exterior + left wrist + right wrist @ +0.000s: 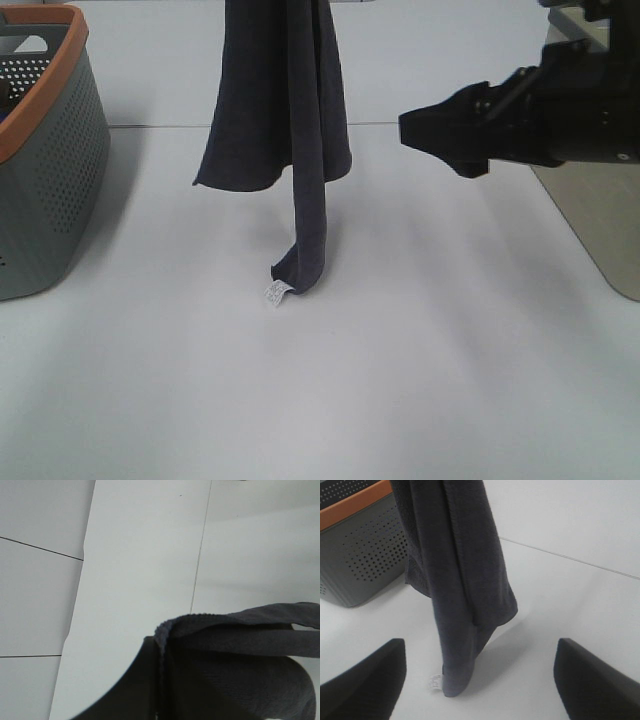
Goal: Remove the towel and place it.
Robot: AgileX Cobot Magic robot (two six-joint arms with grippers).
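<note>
The towel point(285, 120) hung straight down from top centre, clamped in the left tool point(159, 682), tip touching the surface point(450, 380); the right tool point(435, 133), spread apart, sat to its right.

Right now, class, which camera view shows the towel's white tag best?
Exterior high: the white tag shows whole against the table at the towel's lowest corner. Right wrist shows it fainter; left wrist shows only cloth.
</note>
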